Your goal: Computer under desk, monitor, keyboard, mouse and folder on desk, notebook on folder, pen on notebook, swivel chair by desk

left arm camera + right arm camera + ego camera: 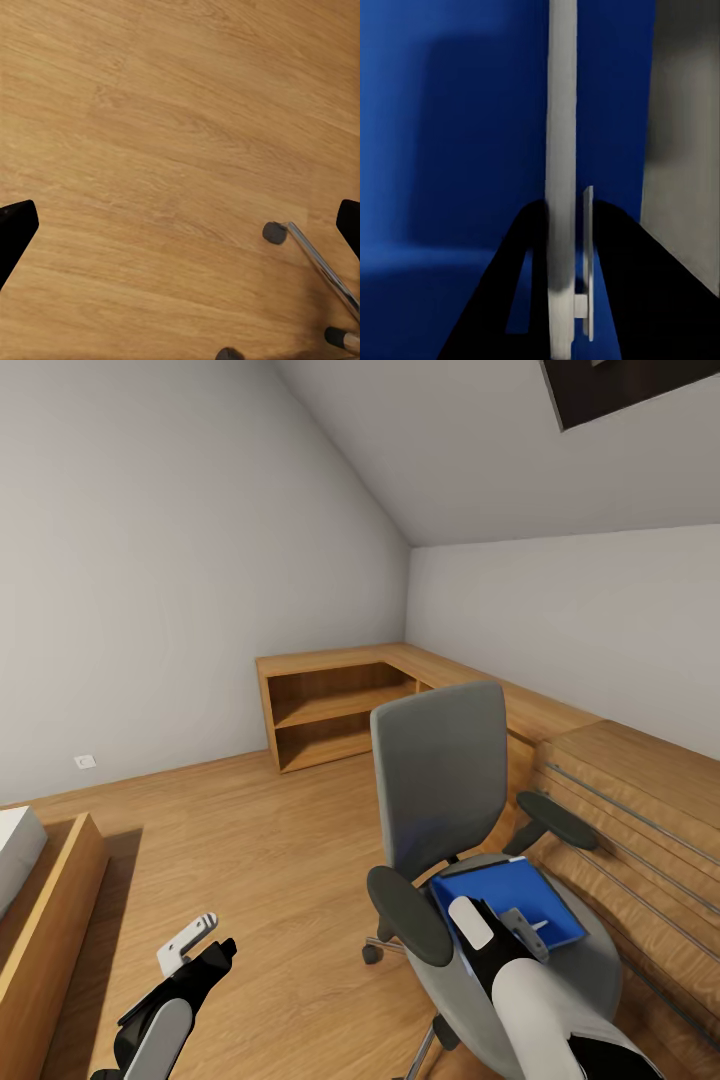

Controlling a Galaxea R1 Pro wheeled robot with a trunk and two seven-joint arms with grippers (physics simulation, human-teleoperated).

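Head view: bright-blue flat rectangular folder [520, 910] lies on the seat of the grey upholstered swivel chair [440, 780] w/ black armrests, toward the seat's right edge. Right gripper [520, 932] is at the folder's near edge; right wrist view shows its fingers [561, 187] pressed nearly together on something thin against blue, prob. clenched on the pen. Left gripper [195, 945] hangs released over wood floor [165, 135], nothing between its tips. To do it well: lift level, clear the armrests, keep grip deep enough that the pen doesn't slip.

bright-blue folder [520, 905], grey swivel chair [440, 780], black armrests, light wood-grain floor [260, 840]
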